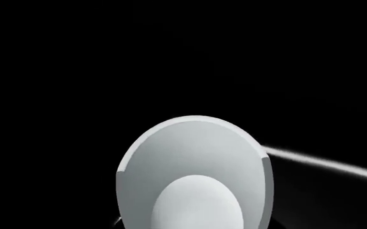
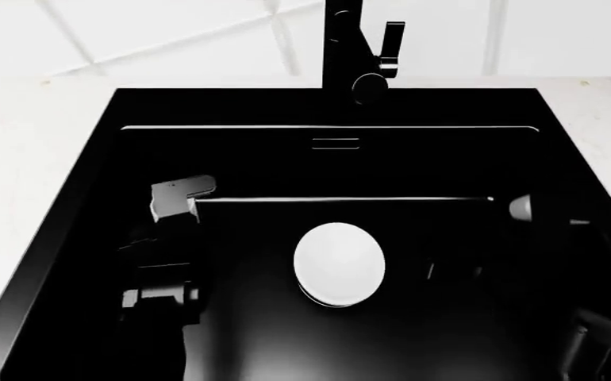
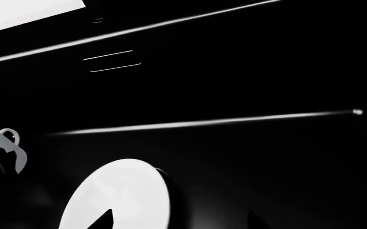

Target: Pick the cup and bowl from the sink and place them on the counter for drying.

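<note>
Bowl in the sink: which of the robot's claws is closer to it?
Right, it seems. The right claw hangs open just beside the bowl. The left claw sits farther off, towards the left wall of the sink.

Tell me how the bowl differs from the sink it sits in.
The bowl is white; the sink is matte black. The bowl is round, the sink rectangular. The bowl is far smaller and lies on the sink's floor. Both have plain, unpatterned surfaces.
</note>
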`<state>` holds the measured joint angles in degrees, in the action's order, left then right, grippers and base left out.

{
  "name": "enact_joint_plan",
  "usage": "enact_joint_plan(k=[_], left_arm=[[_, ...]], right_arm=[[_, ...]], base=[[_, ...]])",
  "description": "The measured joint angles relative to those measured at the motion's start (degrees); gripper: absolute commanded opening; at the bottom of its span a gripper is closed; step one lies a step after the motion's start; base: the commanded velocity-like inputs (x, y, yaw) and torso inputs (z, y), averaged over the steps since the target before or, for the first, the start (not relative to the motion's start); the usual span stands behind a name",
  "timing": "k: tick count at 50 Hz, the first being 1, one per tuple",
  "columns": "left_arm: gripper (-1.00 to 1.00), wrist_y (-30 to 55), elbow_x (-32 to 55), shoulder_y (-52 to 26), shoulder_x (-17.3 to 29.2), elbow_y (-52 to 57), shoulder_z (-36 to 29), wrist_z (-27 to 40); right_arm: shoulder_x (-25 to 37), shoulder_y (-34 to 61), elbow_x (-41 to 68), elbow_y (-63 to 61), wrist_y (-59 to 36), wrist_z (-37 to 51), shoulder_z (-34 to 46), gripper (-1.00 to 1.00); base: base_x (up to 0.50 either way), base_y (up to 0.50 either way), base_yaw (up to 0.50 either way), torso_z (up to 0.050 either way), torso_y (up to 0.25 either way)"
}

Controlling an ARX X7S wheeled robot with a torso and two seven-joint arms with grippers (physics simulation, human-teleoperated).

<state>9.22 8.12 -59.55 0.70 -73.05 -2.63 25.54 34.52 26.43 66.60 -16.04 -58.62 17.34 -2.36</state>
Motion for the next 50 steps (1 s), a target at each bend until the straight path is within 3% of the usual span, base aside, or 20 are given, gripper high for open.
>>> enact_joint_plan(k=[8, 20, 39, 50], left_arm=[[-1.0, 10.9, 13.2, 2.9, 4.1, 16.8, -14.2, 2.1], [-1.0, 31.5, 27.6, 6.0, 13.4, 47.2, -22.0, 5.2], [-1.0, 56.9, 46.5, 2.6, 24.7, 74.2, -18.6, 10.3], [-1.0, 63.6, 52.6, 0.2, 28.0, 78.6, -15.3, 12.5]], right_arm=[[0.2, 3.0, 3.9, 1.9, -3.5, 2.4, -0.3, 1.0], [-0.3, 6.5, 9.9, 5.8, -8.0, 6.4, -1.0, 1.0], [-2.6, 20.6, 10.1, 20.9, -12.8, 6.3, 5.0, 1.0], [-6.0, 35.9, 1.7, 40.6, -13.8, -5.9, 16.7, 1.0]], base=[[0.0, 0.0, 0.0, 0.0, 0.0], [0.0, 0.0, 0.0, 0.0, 0.0], [0.0, 0.0, 0.0, 0.0, 0.0], [0.0, 0.0, 0.0, 0.0, 0.0]])
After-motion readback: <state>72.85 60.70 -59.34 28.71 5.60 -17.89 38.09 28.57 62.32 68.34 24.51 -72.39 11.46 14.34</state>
